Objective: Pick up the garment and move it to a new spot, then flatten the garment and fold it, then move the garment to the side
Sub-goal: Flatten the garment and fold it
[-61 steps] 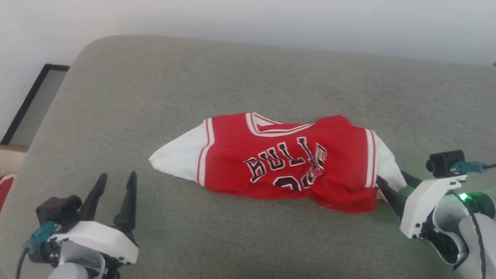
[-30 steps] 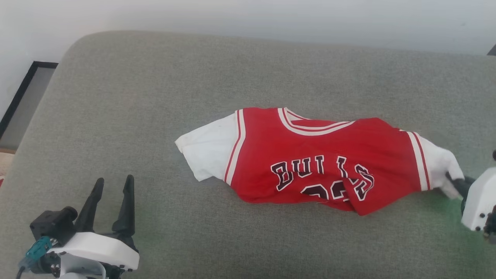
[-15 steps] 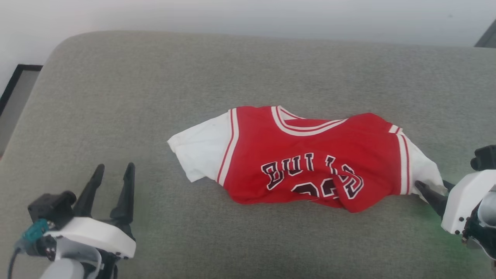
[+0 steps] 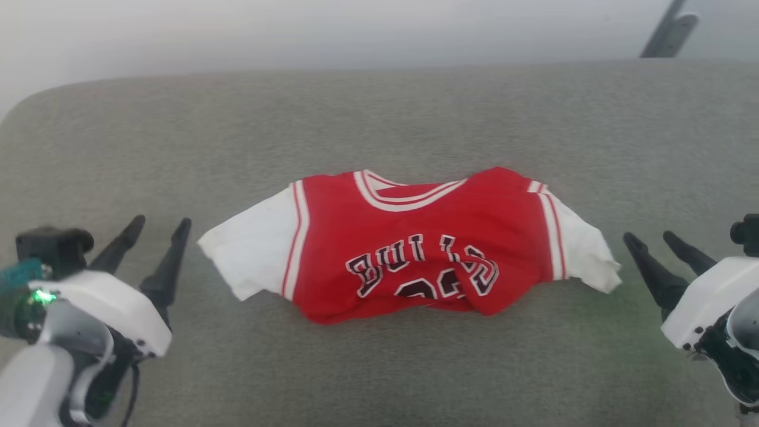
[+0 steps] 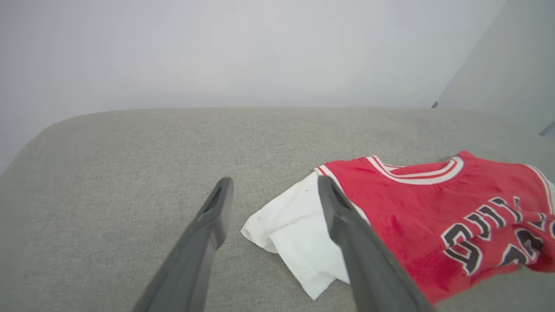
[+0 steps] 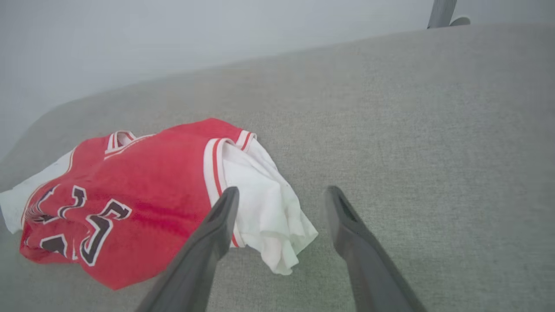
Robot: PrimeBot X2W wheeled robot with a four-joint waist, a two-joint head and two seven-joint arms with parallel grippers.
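The garment (image 4: 409,249), a small red jersey with black white-outlined lettering and white sleeves, lies crumpled on the grey cushion (image 4: 379,118), its lower part bunched under. My left gripper (image 4: 159,226) stands open at the lower left, a little left of the white left sleeve. My right gripper (image 4: 651,237) stands open at the lower right, just clear of the white right sleeve. In the left wrist view the garment (image 5: 412,216) lies right of the open left gripper (image 5: 273,184). In the right wrist view the garment (image 6: 143,186) lies left of the open right gripper (image 6: 282,190), nothing between its fingers.
The grey cushion's (image 6: 412,130) back edge meets a pale wall (image 4: 296,29). A grey slanted bar (image 4: 667,29) stands behind the cushion at the upper right. The cushion's left corner curves away behind my left gripper.
My right gripper has left the right sleeve and drawn back to the right. The garment now lies free. The head camera has shifted, so the whole scene sits further left.
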